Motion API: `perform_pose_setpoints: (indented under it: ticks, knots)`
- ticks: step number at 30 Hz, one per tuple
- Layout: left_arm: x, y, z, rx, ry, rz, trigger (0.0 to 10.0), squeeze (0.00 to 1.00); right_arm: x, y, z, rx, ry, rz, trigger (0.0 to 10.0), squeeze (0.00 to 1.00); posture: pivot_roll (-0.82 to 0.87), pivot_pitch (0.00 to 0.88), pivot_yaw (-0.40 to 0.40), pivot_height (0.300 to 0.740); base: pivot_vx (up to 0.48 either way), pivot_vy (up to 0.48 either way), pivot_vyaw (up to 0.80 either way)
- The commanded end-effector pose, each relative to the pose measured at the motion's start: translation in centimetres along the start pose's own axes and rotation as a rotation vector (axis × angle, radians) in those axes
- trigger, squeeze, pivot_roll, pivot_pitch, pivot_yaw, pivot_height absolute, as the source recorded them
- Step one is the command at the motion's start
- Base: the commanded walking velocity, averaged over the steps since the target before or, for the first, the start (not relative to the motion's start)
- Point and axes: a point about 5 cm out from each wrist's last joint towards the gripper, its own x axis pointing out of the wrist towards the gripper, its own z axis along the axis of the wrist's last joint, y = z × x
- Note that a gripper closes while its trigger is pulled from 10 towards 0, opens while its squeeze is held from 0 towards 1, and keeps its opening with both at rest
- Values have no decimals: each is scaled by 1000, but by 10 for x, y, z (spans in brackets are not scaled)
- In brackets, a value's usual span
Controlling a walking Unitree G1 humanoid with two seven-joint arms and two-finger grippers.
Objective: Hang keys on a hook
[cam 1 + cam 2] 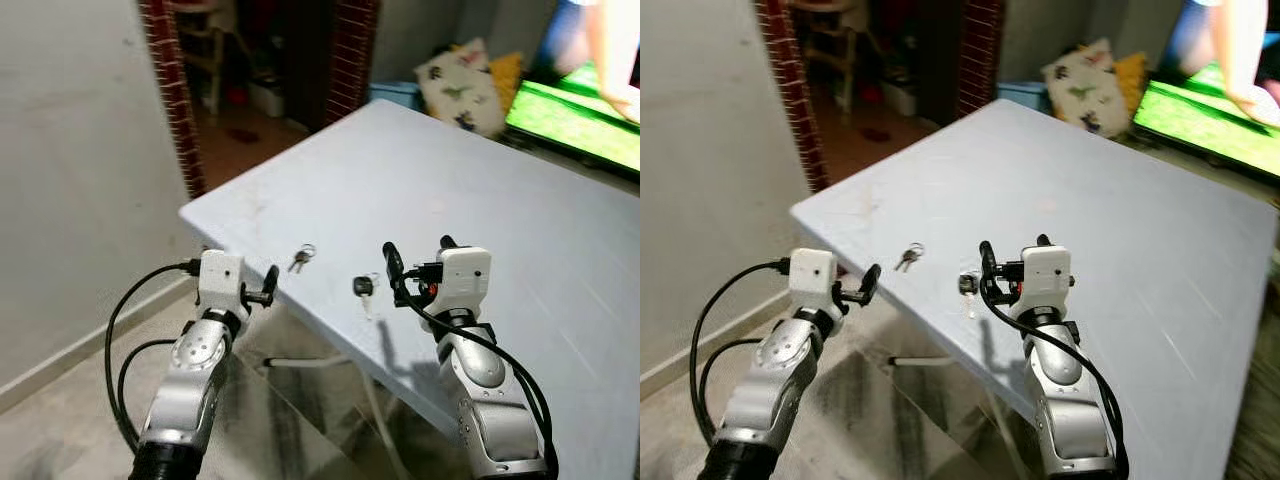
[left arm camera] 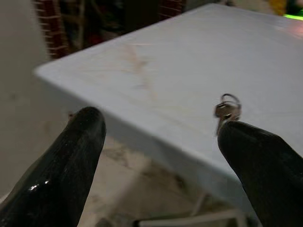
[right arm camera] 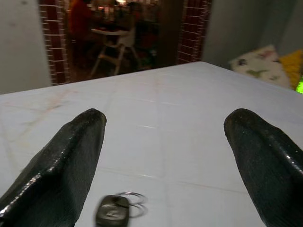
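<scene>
Keys (image 1: 301, 257), small and metallic on a thin ring, lie flat on the counter (image 1: 480, 190) near its left edge. A second key with a black, blocky plastic head (image 1: 363, 286) and its own ring lies just to their right, closer to the near edge. The counter is pale blue-grey, smooth and matte, with faint scuffs and tile-like lines.

My left end effector (image 1: 266, 285) hangs off the counter's left edge, just near-left of the keys, fingers spread wide and holding nothing; in the left wrist view the keys (image 2: 227, 109) sit just beyond one glossy black fingertip (image 2: 255, 151). My right end effector (image 1: 420, 258) hovers over the counter just right of the black-headed key, fingers wide apart and empty; in its wrist view that key (image 3: 113, 211) lies between them, near one finger (image 3: 66, 161).

Beyond the far-left corner stands a red brick doorway (image 1: 175, 90). Patterned cushions (image 1: 462, 85) and a bright green screen (image 1: 570, 115) lie far right.
</scene>
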Motion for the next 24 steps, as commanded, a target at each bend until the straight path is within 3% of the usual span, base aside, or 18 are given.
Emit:
perform_pose_setpoints:
  ticks: [1,8,16,18,23,24]
  knots:
    - [-1,-2,4,31,-9,-17,10000,0,3,-1,4,-2,-15,-2,10000,0,93,0,-66,740,0,0,675]
    - [-4,-9,7,86,-38,-76,10000,0,9,-3,5,-5,-15,-11,10000,0,92,0,-66,740,0,0,637]
    - [-13,-31,2,44,-9,-303,10000,0,21,-8,-5,-54,74,-84,10000,0,101,0,-77,740,0,0,0]
    - [-14,-42,-2,-5,51,-419,10000,0,22,-11,-8,-87,98,-101,10000,0,105,0,-82,740,0,0,0]
    - [-17,-47,-3,-9,66,-487,10000,0,21,-16,-13,-130,131,-122,10000,0,104,0,-84,740,0,0,0]
    - [-20,-51,-3,-11,64,-544,10000,0,20,-19,-14,-157,149,-132,10000,0,101,0,-83,740,0,0,0]
